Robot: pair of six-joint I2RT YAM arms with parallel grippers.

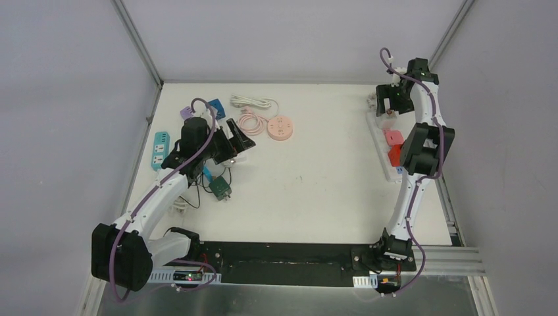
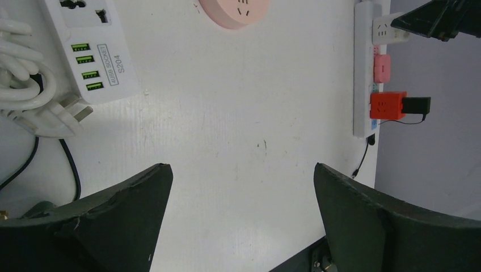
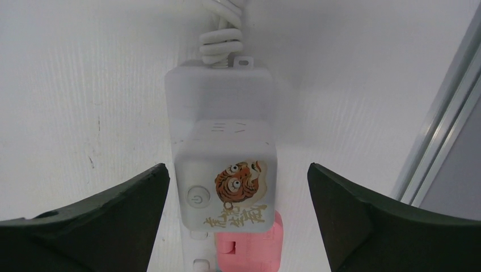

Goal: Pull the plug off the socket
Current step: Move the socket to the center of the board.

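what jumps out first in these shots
A white plug with a tiger sticker fills the right wrist view, sitting on a white strip between the open right fingers. A red plug stands out further along the strip, and a round pink socket at the far middle of the table.

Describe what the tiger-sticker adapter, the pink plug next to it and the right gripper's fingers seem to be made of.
Tiger-sticker adapter: likely moulded plastic, white with a satin finish; it has rounded edges and a soft sheen.
Pink plug: probably plastic too, matte, with a uniform colour.
Right gripper's fingers: dark and matte with slightly rough edges; perhaps printed plastic, but unclear.
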